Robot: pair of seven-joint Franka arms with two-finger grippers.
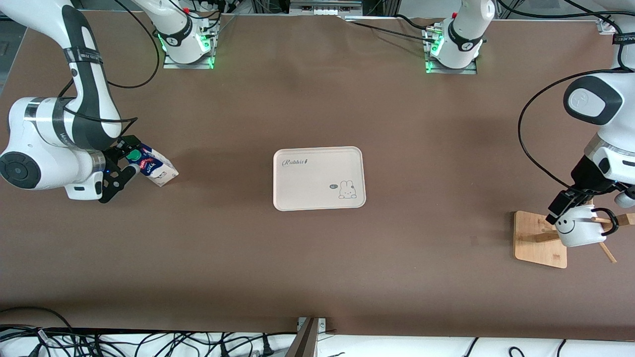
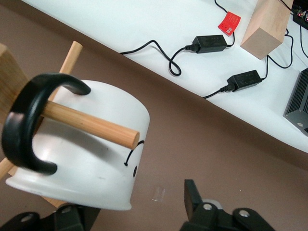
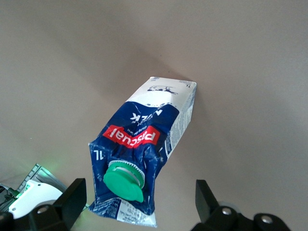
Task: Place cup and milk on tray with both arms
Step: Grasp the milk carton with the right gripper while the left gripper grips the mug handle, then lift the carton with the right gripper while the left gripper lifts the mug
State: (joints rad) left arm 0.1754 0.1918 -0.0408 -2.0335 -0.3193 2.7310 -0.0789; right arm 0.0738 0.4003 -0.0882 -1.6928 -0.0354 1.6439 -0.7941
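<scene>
The cream tray (image 1: 319,163) lies at the table's middle with nothing on it. The blue and white milk carton (image 1: 158,168) stands near the right arm's end, its green cap (image 3: 124,180) toward my right gripper (image 1: 128,159). That gripper (image 3: 139,195) is open, with the carton's top (image 3: 134,144) between its fingers and a gap on each side. The white smiley cup (image 1: 580,229) hangs by its black handle (image 2: 24,125) on a wooden peg (image 2: 91,124) of the rack. My left gripper (image 1: 573,206) is open at the cup's rim (image 2: 72,192), one finger (image 2: 195,197) clear of the cup.
The square wooden rack base (image 1: 538,238) sits at the left arm's end of the table, with pegs sticking out. Both arm bases stand along the table edge farthest from the front camera. Cables and power bricks (image 2: 210,43) lie on the white floor off the table.
</scene>
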